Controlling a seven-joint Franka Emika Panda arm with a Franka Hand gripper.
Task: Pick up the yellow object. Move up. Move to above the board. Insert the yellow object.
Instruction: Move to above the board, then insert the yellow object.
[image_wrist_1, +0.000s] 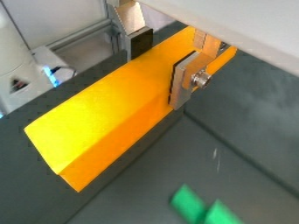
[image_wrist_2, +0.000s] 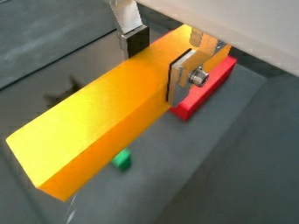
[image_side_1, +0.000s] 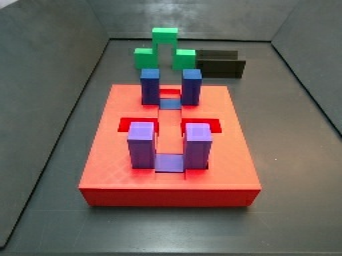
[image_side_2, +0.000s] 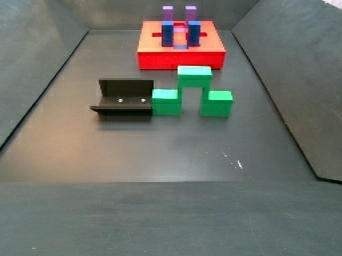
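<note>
The yellow object (image_wrist_1: 111, 118) (image_wrist_2: 100, 131), a long yellow-orange bar, sits between my gripper's fingers in both wrist views. My gripper (image_wrist_1: 163, 63) (image_wrist_2: 158, 61) is shut on the bar near one end, with a dark pad on each long side. The bar hangs well above the dark floor. The board (image_wrist_2: 205, 93), a red slab, shows far below, by the gripped end. In both side views the board (image_side_1: 114, 160) (image_side_2: 154, 58) carries upright blue (image_side_1: 150, 84) and purple blocks (image_side_1: 140, 145). Neither the gripper nor the bar appears in the side views.
A green stepped block (image_side_1: 163, 45) (image_side_2: 194, 90) lies on the floor beyond the board; it also shows small under the bar (image_wrist_1: 193, 206) (image_wrist_2: 121, 159). The dark fixture (image_side_2: 123, 97) (image_side_1: 221, 65) stands beside it. Dark walls enclose the floor.
</note>
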